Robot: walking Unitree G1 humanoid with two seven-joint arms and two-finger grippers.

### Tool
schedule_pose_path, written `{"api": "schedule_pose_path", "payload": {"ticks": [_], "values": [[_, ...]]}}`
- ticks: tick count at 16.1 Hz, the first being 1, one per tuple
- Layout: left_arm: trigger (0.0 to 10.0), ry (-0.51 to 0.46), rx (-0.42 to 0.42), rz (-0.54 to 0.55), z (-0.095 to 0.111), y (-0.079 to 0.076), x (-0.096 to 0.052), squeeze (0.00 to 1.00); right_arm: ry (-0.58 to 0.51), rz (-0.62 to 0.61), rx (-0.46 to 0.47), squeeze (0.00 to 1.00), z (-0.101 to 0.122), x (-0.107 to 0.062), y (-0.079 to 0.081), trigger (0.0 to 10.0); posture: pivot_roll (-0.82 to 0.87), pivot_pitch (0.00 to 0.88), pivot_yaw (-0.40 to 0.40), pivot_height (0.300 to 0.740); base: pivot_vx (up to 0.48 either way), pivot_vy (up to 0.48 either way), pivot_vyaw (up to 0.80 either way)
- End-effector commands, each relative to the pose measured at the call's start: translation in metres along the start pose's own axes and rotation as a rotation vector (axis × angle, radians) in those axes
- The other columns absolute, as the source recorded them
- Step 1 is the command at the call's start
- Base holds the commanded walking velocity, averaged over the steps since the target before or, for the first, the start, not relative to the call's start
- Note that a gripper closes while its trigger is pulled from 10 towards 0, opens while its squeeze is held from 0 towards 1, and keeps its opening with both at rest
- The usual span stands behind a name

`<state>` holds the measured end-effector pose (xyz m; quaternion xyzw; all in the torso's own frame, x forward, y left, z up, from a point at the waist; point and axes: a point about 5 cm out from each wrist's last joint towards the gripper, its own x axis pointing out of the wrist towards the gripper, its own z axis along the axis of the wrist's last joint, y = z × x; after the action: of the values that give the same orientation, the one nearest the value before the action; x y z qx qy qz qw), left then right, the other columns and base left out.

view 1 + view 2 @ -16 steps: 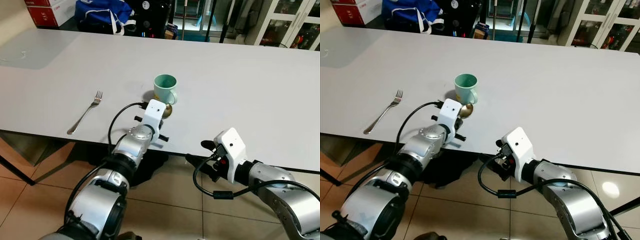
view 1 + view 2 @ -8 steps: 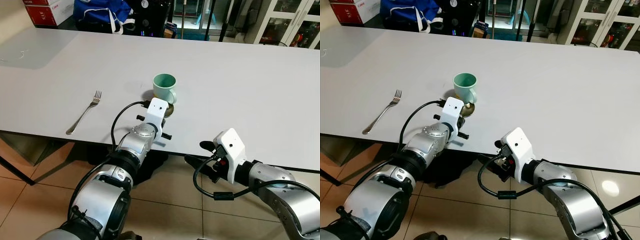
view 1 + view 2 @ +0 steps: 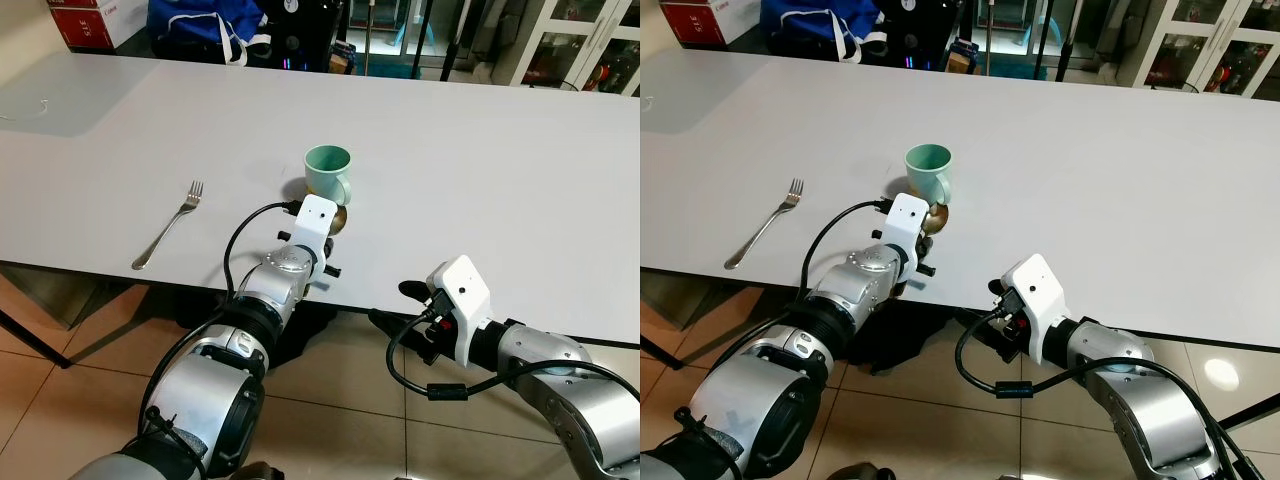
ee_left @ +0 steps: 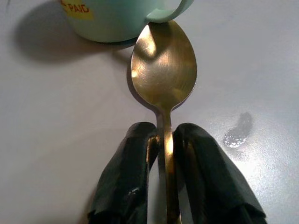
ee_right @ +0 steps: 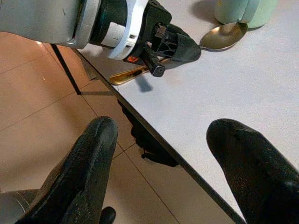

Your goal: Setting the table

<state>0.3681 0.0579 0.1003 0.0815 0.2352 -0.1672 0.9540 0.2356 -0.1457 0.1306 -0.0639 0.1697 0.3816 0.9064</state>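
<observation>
A mint green mug (image 3: 328, 172) stands in the middle of the white table (image 3: 500, 180). A gold spoon (image 4: 163, 74) rests low on the table with its bowl touching the mug's handle. My left gripper (image 4: 162, 137) is shut on the spoon's handle, just behind the bowl. The handle's end sticks out behind the fingers (image 5: 182, 49) toward the table edge. A silver fork (image 3: 170, 225) lies to the left of the mug, near the front edge. My right gripper (image 5: 163, 140) is open at the table's front edge, holding nothing.
A blue bag (image 3: 200, 20) and a red box (image 3: 85, 20) sit beyond the table's far left edge. Glass-door cabinets (image 3: 590, 50) stand at the back right. A small wet spot (image 4: 237, 133) marks the table beside the spoon. Tiled floor (image 3: 330, 400) lies below.
My left gripper has edged a little forward with the spoon, bringing its bowl closer to the mug's handle. The right arm has stayed put.
</observation>
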Motion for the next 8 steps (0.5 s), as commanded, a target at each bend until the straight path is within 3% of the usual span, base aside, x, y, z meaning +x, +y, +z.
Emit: {"api": "schedule_pose_path", "payload": {"ticks": [1,3,4,5,8], "values": [[10.0,0.026,0.004,0.009,-0.004,0.000,0.001,0.80,-0.019,0.008,-0.026,0.00,0.006,-0.001,-0.001,10.0,-0.09,0.062,0.031,0.740,0.000,0.000,0.00],[10.0,0.026,0.005,0.013,-0.003,-0.001,0.001,0.75,-0.020,0.009,-0.029,0.00,0.006,-0.001,-0.001,10.0,-0.09,0.061,0.031,0.740,0.000,0.000,0.00],[10.0,0.025,-0.002,0.020,0.001,0.000,0.000,0.12,-0.021,0.012,-0.034,0.00,0.007,-0.002,-0.001,10.0,-0.09,0.060,0.035,0.740,0.000,0.000,0.00],[10.0,0.021,-0.013,0.018,0.004,0.001,-0.001,0.00,-0.021,0.014,-0.037,0.00,0.007,-0.003,-0.001,10.0,-0.09,0.058,0.036,0.740,0.000,0.000,0.00],[10.0,-0.076,-0.042,0.017,0.016,0.023,-0.019,0.00,-0.040,0.013,-0.054,0.00,0.013,-0.007,-0.002,10.0,-0.08,0.054,0.032,0.740,0.000,0.000,0.00]]}}
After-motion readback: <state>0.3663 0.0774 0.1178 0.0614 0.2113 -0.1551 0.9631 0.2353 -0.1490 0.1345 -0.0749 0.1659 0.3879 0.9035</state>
